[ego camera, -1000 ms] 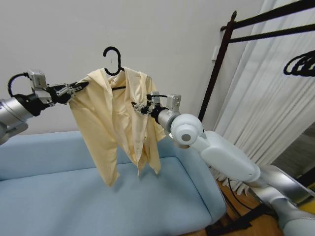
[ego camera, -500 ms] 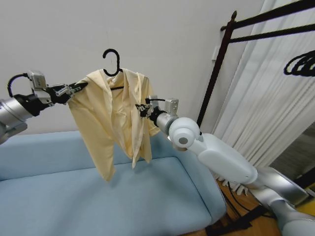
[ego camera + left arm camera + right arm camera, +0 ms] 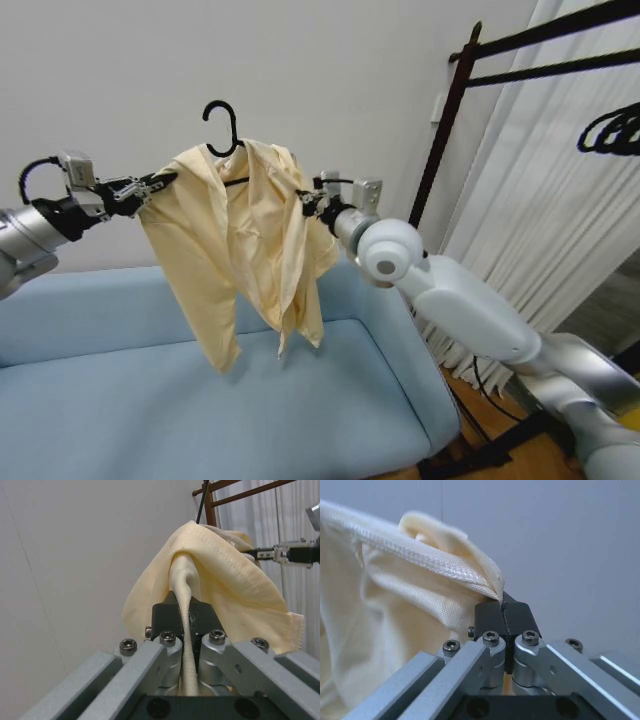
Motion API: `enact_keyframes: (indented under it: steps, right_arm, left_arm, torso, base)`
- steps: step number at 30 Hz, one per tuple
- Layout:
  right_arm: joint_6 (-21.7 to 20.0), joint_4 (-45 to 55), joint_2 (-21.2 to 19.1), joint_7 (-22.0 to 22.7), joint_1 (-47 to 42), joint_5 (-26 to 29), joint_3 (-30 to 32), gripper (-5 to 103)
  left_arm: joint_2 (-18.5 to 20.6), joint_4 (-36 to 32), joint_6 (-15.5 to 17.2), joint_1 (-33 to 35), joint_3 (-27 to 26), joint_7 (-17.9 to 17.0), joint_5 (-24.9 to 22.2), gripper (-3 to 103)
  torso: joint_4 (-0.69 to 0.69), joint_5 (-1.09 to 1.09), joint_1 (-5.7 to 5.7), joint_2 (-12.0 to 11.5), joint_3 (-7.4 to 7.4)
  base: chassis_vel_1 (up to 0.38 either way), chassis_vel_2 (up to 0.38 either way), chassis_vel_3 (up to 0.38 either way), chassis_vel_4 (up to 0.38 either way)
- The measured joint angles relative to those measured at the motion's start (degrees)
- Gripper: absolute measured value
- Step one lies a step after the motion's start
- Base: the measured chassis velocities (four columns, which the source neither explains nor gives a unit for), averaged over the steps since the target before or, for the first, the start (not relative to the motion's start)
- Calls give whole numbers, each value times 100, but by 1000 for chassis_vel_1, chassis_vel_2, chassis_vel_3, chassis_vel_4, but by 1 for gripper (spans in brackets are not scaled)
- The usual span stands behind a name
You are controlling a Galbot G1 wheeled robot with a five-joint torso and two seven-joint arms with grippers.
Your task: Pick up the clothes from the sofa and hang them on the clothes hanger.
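A pale yellow shirt (image 3: 245, 250) hangs on a black hanger (image 3: 224, 130), held up in the air above the light blue sofa (image 3: 120, 400). My left gripper (image 3: 160, 181) is shut on the shirt's left shoulder; in the left wrist view the cloth (image 3: 225, 580) is pinched between the fingers (image 3: 172, 617). My right gripper (image 3: 307, 199) is shut on the shirt's right shoulder edge; in the right wrist view the seam (image 3: 445, 570) ends in the closed fingertips (image 3: 520, 620). The shirt's sleeve and hem dangle just above the seat.
A dark wooden clothes rack (image 3: 450, 120) stands to the right of the sofa, with a white curtain (image 3: 560, 200) behind it. Another black hanger (image 3: 610, 130) hangs on the rack at far right. A white wall is behind.
My right gripper has risen and moved right with the shirt's shoulder, spreading the shirt wider. The hanger has tilted slightly left. The left gripper holds nearly still.
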Motion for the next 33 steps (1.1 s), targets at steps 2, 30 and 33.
enact_keyframes:
  steps: [2,30,33]
  right_arm:
    - [-36,-90,-140,-116,210,-27,16,0]
    - [197,-2182,380,-1263,1966,-1966,-605,0]
    - [233,-2373,436,-1311,2017,-2080,-648,0]
  left_arm:
    - [-9,-23,0,4,11,15,17,2]
    - [-169,-287,66,105,35,592,161,2]
    - [-192,-290,71,105,35,622,161,2]
  torso:
    - [0,0,0,0,0]
    - [0,-1,0,0,0]
    - [0,-1,0,0,0]
  base:
    - [0,0,0,0]
    - [0,0,0,0]
    - [0,0,0,0]
